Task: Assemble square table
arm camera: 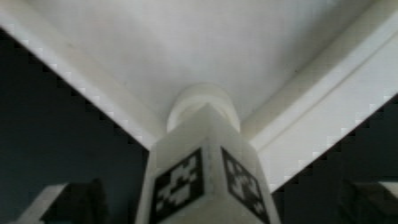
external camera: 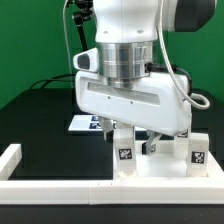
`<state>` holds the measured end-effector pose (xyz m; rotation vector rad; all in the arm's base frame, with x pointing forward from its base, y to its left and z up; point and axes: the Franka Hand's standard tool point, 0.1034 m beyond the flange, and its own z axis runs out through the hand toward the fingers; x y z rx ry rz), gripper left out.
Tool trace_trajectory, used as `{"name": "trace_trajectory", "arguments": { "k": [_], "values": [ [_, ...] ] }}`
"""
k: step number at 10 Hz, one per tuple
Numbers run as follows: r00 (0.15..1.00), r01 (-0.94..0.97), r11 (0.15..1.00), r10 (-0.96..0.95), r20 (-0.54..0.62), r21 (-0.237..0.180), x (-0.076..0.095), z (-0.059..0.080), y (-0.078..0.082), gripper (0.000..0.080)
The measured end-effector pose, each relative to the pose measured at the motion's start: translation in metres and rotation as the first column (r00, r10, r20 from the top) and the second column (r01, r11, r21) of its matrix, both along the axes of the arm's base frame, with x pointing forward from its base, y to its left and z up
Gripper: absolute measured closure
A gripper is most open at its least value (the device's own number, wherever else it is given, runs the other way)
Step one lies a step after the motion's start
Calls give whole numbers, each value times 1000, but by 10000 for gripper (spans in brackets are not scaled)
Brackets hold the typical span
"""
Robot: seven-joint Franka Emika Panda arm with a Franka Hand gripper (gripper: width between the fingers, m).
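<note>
The square table's white slab (external camera: 160, 170) lies flat at the front, to the exterior view's right. Three white tagged legs stand upright on it, one (external camera: 125, 148) under my gripper and two (external camera: 195, 148) further to the exterior view's right. My gripper (external camera: 133, 138) hangs straight down over the first leg. In the wrist view that leg (arm camera: 210, 150) rises from a corner of the slab (arm camera: 178, 50) and stands between my dark fingers (arm camera: 75, 203), with a gap on each side. The gripper (arm camera: 222, 208) is open and touches nothing that I can see.
The long white border rail (external camera: 60, 187) runs along the front and turns back at the exterior view's left (external camera: 10, 158). The marker board (external camera: 84, 123) lies flat behind the gripper. Black cables hang behind the arm.
</note>
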<state>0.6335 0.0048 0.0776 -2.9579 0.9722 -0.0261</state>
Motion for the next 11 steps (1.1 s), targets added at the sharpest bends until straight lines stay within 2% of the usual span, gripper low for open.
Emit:
{"name": "trace_trajectory", "arguments": {
  "k": [2, 3, 4, 6, 7, 8, 11],
  "values": [
    [955, -292, 955, 294, 45, -42, 5, -1, -3, 150],
    [956, -287, 957, 289, 42, -40, 4, -1, -3, 150],
    [962, -267, 963, 269, 42, -38, 4, -2, -3, 150],
    [972, -231, 972, 232, 42, -36, 3, -2, -3, 420],
    [985, -166, 986, 167, 43, -31, 3, -2, -3, 420],
    [996, -81, 996, 82, 43, -26, 3, -3, -5, 512],
    [992, 122, 992, -122, 40, -15, 2, -3, -7, 512]
  ]
}}
